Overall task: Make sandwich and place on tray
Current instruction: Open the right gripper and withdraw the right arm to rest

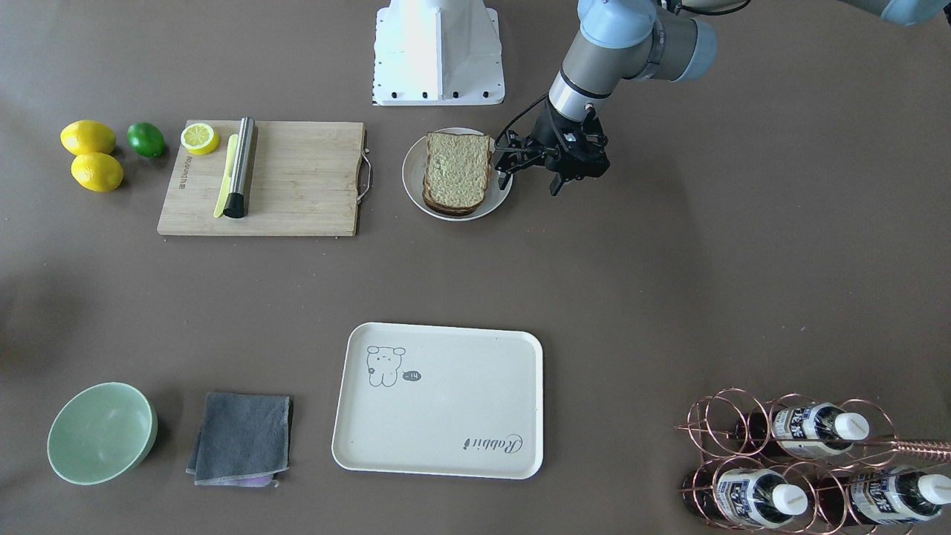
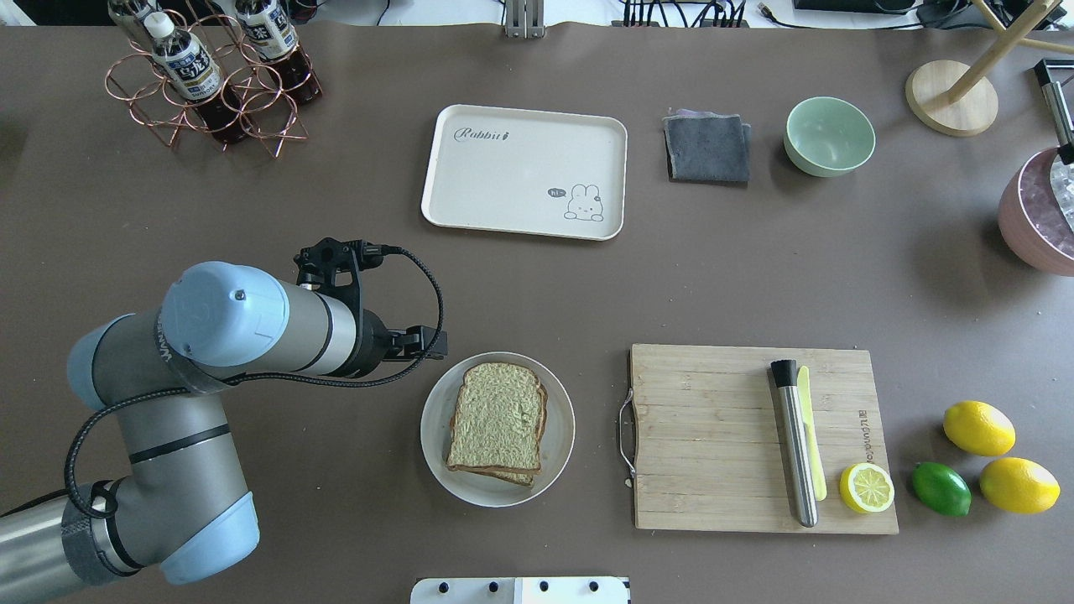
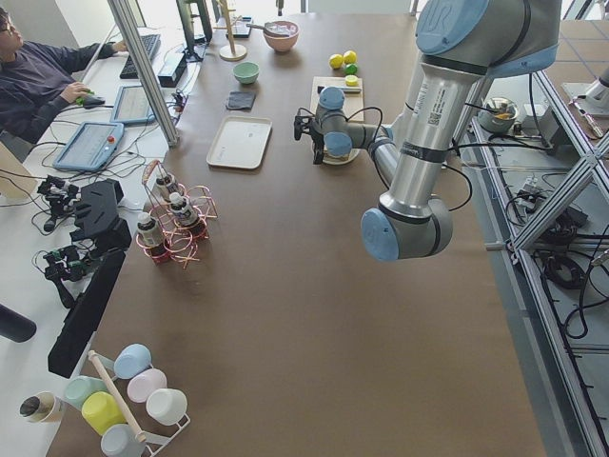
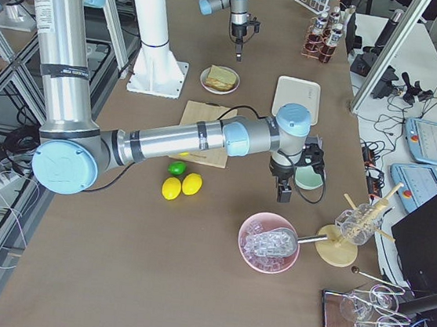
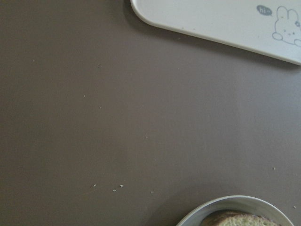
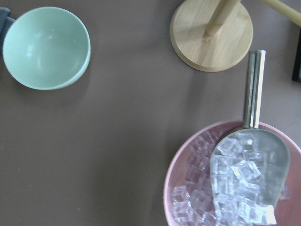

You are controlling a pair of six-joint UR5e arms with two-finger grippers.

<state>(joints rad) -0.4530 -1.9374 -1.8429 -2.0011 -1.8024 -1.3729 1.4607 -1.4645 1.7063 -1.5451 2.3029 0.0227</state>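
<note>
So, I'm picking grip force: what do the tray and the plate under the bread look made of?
The tray: matte cream, printed drawing, probably plastic or melamine. The plate: smooth white with soft sheen, ceramic or melamine; cannot tell which.

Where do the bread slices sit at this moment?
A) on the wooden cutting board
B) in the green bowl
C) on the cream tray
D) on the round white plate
D: the stacked bread slices lie on the round white plate, well apart from the cream tray.
</note>
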